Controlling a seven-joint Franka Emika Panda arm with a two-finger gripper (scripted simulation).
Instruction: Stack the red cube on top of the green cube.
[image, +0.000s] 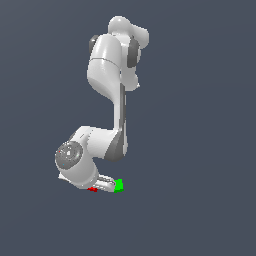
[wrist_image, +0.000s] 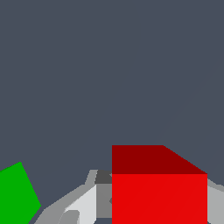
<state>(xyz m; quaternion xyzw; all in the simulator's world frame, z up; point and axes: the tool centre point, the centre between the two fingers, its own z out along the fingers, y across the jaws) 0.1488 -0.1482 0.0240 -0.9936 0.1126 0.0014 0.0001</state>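
Nearest us, the red cube (wrist_image: 159, 192) sits between our jaws, which look closed on it. We judge the carry underway; next, lift it over the green cube (image: 119, 185) just beside.

Flat, uniform slate-grey backdrop (image: 200, 125) fills both views; even light; no visible seam or texture.

Flat, even simulated light; no cast shadows; coarse, pixelated edges.

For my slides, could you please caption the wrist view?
Red cube between the hand's fingers; green cube apart, to one side.
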